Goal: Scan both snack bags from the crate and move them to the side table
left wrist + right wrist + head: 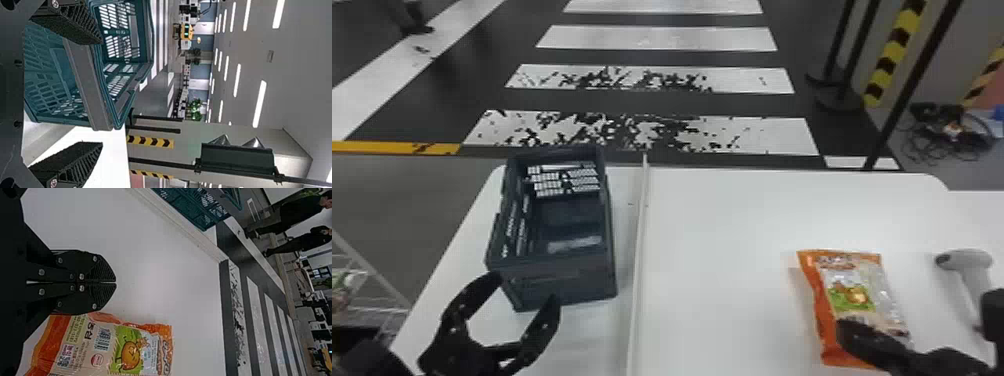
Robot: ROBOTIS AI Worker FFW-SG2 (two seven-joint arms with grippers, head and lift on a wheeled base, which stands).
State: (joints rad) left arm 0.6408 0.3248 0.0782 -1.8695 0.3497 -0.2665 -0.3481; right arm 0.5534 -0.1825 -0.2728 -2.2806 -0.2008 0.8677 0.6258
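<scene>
In the head view my left gripper [504,320] stands open just in front of the dark crate [559,280] on the left side table; the part of the crate floor that shows holds no bag. The left wrist view has the left gripper [98,92] with its fingers apart and the crate [94,90] beyond them. An orange snack bag [847,295] lies flat on the white table at the right, with my right gripper [862,340] over its near end. In the right wrist view the right gripper [115,282] is shut, beside the snack bag [105,344], whose cartoon picture faces up.
A grey-white hand scanner [969,265] lies right of the bag. A raised white edge [637,240] runs between the crate's table and the main table [722,225]. A wire rack [377,280] stands at the left, and black posts stand beyond the far right table edge.
</scene>
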